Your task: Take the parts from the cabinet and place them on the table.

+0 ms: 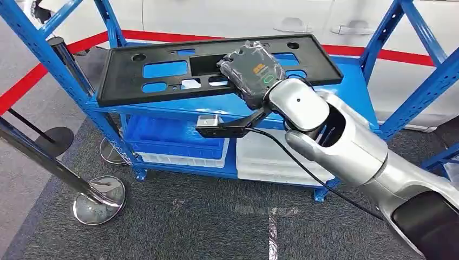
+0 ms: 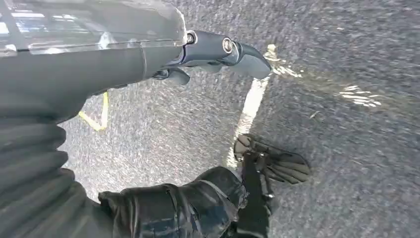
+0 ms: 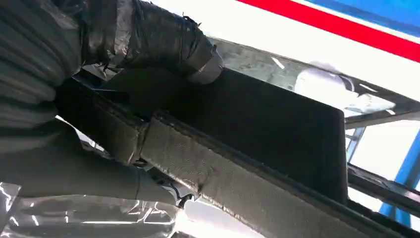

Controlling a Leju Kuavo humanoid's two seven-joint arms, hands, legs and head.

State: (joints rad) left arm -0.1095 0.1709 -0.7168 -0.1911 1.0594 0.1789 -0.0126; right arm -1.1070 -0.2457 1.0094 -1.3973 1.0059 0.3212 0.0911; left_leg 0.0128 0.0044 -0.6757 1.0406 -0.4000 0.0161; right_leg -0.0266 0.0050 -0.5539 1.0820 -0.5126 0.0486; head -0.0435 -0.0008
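Observation:
A long black plastic panel (image 1: 162,54) with several cut-outs is held by my right hand above the top shelf of the blue cabinet (image 1: 352,92), its front edge hanging slightly over the shelf. My right hand (image 1: 251,70), wrapped in clear film, is on the panel's front edge right of the middle. In the right wrist view the thumb (image 3: 163,39) lies on the panel (image 3: 277,124) and the hand is clamped around its edge. My left hand (image 2: 148,54) hangs over the grey floor, fingers (image 2: 223,49) stretched out and holding nothing.
A blue bin (image 1: 173,138) and a white bin (image 1: 265,157) sit on the cabinet's lower shelf. Two stanchions with round chrome bases (image 1: 100,200) stand on the carpet at the left. Blue rack uprights (image 1: 417,86) rise at the right, a white car behind.

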